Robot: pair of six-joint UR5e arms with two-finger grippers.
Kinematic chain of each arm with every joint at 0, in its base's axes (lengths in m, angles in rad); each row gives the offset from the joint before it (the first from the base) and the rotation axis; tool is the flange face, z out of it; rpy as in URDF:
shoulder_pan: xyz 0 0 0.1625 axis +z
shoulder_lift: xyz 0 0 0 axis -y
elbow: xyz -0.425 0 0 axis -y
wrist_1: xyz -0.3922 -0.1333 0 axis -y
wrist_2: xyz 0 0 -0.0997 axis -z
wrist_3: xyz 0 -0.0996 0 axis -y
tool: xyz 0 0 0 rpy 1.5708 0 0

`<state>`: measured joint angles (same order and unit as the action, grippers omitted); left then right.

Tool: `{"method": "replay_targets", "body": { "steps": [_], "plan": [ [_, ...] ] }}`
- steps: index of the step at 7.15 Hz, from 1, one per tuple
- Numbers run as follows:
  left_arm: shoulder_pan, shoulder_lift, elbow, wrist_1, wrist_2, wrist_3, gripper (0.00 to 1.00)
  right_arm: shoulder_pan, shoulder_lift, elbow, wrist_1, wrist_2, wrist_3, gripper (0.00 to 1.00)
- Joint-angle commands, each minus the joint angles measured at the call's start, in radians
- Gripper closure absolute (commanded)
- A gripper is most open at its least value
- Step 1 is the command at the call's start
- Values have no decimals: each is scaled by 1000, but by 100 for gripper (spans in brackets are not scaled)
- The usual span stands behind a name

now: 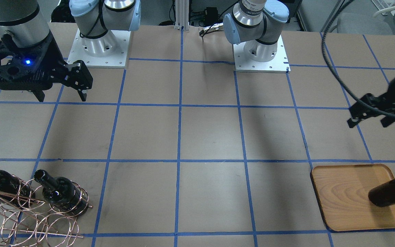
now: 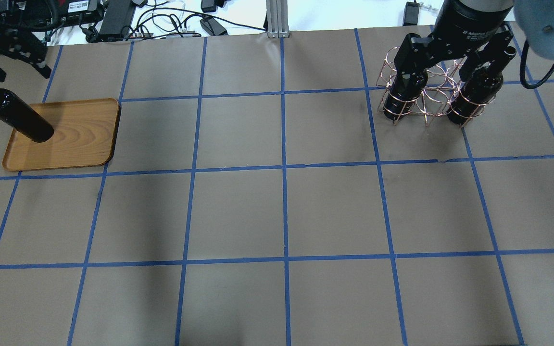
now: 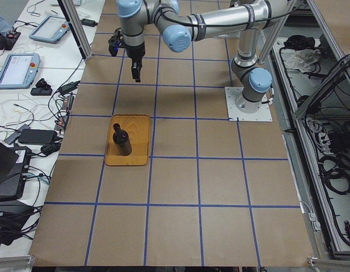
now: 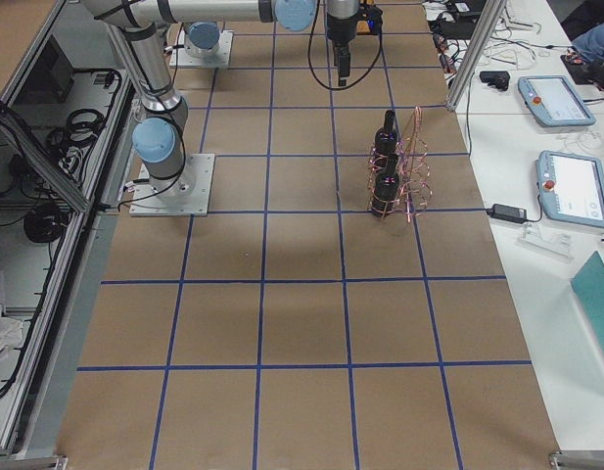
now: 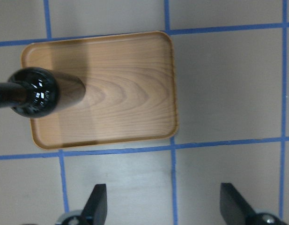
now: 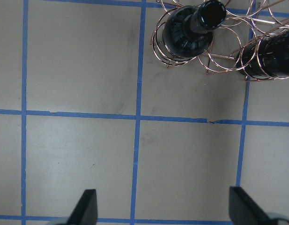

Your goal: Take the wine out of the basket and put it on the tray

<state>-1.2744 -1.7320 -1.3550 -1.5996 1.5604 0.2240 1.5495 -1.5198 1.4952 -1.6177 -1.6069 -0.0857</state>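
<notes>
Noting one wine bottle (image 5: 34,91) standing upright on the tray (image 5: 130,89), close to one short rim, and two more bottles (image 6: 188,33) sitting neck-up in the basket (image 2: 423,101). Finding the left tool (image 5: 165,204) spread wide and gripping nothing, hanging over the bench (image 5: 228,84) just off the tray's long side. Finding the right tool (image 6: 164,206) likewise spread wide and empty, hovering above bare bench near the basket. Judging the likely risks:
- Catching a finger on the thin wire rings while reaching for a neck, and so dragging or tipping the light basket.
- Pinching the glossy glass too loosely and letting it slip.
- Swinging the next bottle into the one already standing, tall and near the rim, and toppling it.
</notes>
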Motion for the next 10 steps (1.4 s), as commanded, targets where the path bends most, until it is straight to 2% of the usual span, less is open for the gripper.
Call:
{"method": "replay_targets", "body": {
  "steps": [1,3,10],
  "plan": [
    [-168,113,-88,-20,-5,-182,0,0,0,4,-5,1,7,0],
    [-233,181,-153,-28,-5,-211,0,0,0,4,-7,2,4,0],
    [-253,206,-165,7,7,-245,0,0,-3,2,-5,19,-11,0]
  ]
}}
